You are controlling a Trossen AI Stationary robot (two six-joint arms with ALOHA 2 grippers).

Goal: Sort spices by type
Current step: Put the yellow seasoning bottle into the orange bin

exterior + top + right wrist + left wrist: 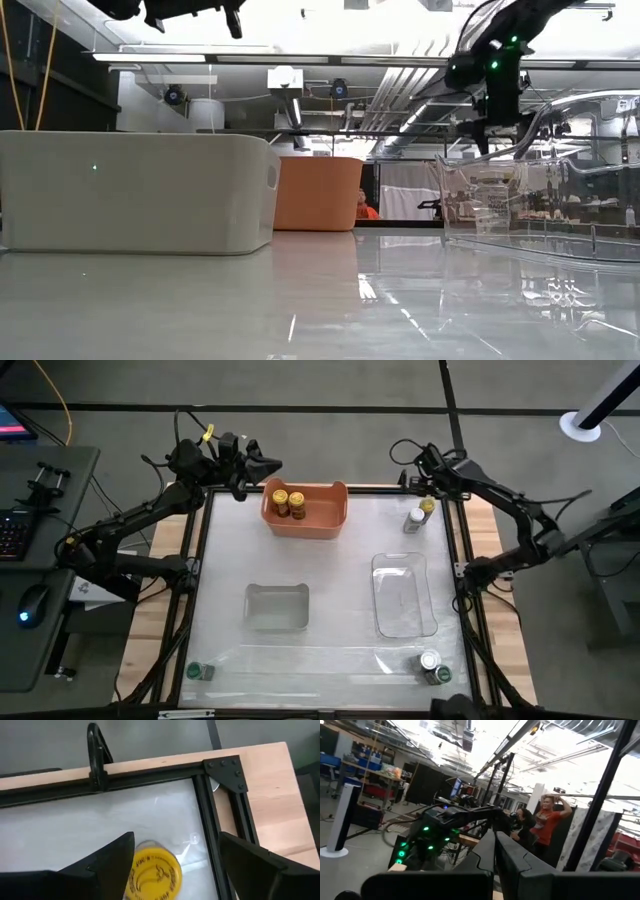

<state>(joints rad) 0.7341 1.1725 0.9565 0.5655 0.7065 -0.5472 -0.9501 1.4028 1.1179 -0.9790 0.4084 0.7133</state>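
Two yellow-lidded jars (pixel 289 501) stand inside the orange tub (pixel 325 523). A third yellow-lidded jar (pixel 428 506) (pixel 152 874) stands on the table near the far right corner, beside a silver-lidded jar (pixel 416 518). My right gripper (pixel 427 488) (pixel 179 867) hangs open over this yellow jar, one finger on either side, touching nothing. My left gripper (pixel 266 464) (pixel 495 857) is shut and empty, held high by the orange tub's far left corner. A green-lidded jar (pixel 195 672) stands at the near left. A silver-lidded jar (pixel 430 659) and a green-lidded jar (pixel 442 675) stand at the near right.
A clear rectangular tub (pixel 404 593) (pixel 540 190) sits right of centre and a pale tub (pixel 277 607) (pixel 135 190) left of centre. A black frame (pixel 207 815) rims the table close to the right gripper. People (pixel 547 822) stand in the room beyond.
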